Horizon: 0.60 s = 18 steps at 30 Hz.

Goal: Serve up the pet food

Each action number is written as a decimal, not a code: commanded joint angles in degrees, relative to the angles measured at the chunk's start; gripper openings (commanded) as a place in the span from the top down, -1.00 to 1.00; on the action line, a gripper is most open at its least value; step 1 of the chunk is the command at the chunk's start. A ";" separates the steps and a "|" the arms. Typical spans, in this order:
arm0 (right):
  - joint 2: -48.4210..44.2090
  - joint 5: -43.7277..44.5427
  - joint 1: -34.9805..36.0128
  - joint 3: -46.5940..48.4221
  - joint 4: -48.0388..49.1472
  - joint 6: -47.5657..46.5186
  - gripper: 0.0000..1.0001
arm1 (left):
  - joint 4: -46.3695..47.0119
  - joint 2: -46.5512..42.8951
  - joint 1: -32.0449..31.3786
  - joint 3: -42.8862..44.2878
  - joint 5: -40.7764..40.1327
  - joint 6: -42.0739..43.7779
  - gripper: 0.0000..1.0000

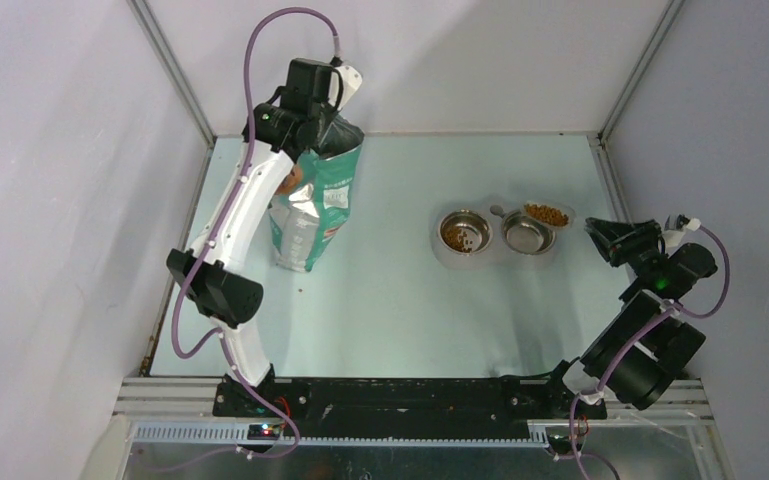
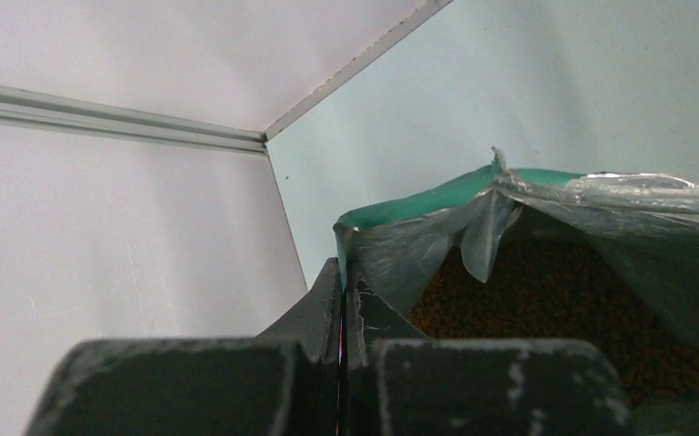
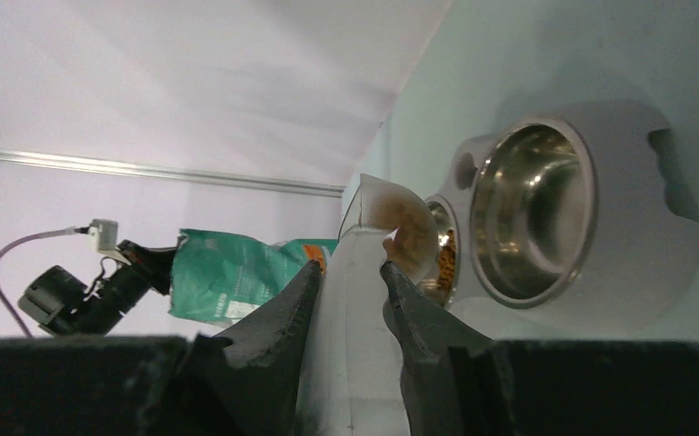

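1. The kibble (image 1: 547, 214) is small, brown, dry pellets. One heap sits in the clear plastic scoop (image 3: 391, 213) just ahead of your right gripper (image 3: 350, 268). More lies in the far bowl (image 1: 465, 232) and inside the bag (image 1: 315, 200).
2. Your right gripper is partly closed, and its jaws pinch the scoop's flat, pale handle.
3. The near bowl (image 3: 532, 213) is round polished steel. It sits in a smooth, pale, rounded feeder (image 3: 636, 254), and the scoop is at the feeder's back edge.
4. Your left gripper (image 2: 341, 277) is fully closed on the bag's crinkled, foil-lined rim. The mouth gapes beside it.
5. Bare table (image 1: 390, 300) lies between the bag and the feeder. The side wall (image 1: 750, 150) is close outside your right gripper.
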 commanded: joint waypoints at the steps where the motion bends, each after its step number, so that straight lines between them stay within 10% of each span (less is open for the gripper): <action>1: -2.44 -1.56 -1.51 0.11 -8.18 -10.12 1.00 | 6.31 -1.69 -0.40 -1.12 -0.19 1.66 1.00; 18: -1.90 5.34 -1.50 6.90 -34.28 -35.03 1.00 | 9.52 -5.44 -0.40 -7.82 -0.34 0.48 1.00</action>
